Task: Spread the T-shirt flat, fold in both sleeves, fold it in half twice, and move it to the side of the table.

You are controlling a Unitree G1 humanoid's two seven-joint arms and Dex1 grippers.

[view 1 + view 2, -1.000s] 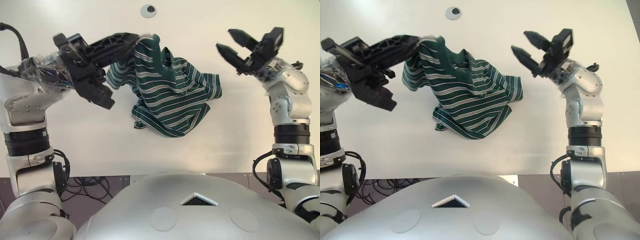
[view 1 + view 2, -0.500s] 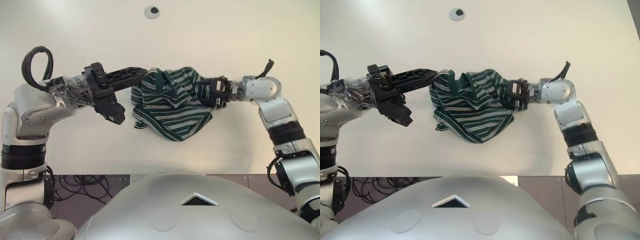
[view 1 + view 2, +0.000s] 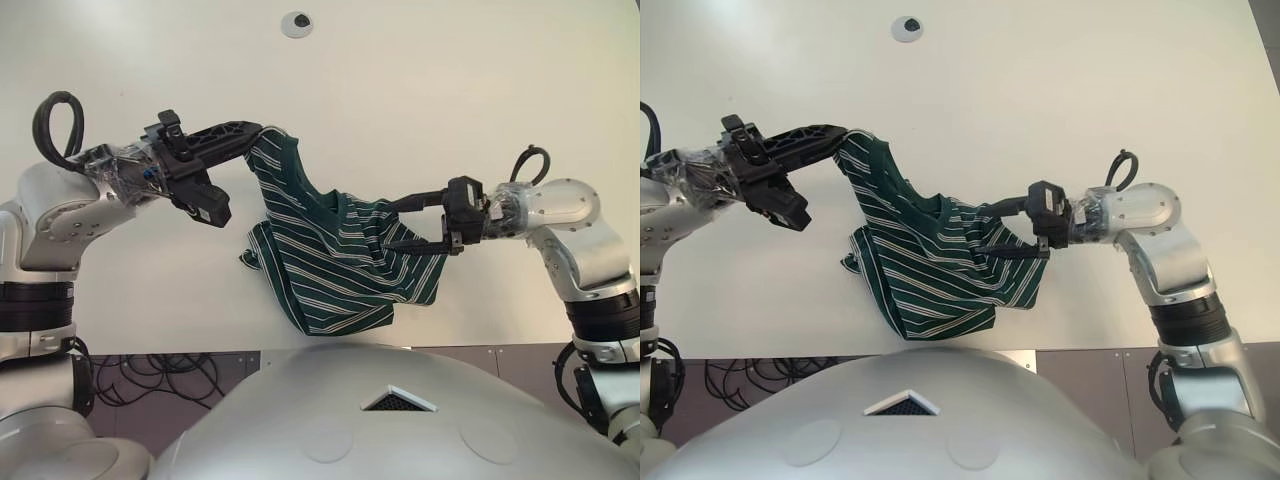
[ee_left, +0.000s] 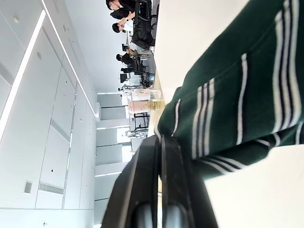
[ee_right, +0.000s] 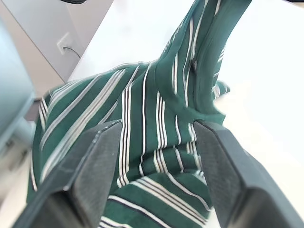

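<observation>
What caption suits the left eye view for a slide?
Left jaws pinch the striped T-shirt aloft by an edge; open right jaws straddle its other side over the white table.

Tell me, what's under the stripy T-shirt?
Just the white table shows around the T-shirt. Where the cloth rests, it covers the table, so anything beneath is hidden.

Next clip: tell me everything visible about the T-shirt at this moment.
Dark green soft cloth with thin white stripes, the T-shirt is crumpled, not spread. The left hand pinches one edge, raised, so a band of cloth slopes down to a bunched heap on the white table, near its front edge. The right hand, open, straddles a fold on the heap's right side.
</observation>
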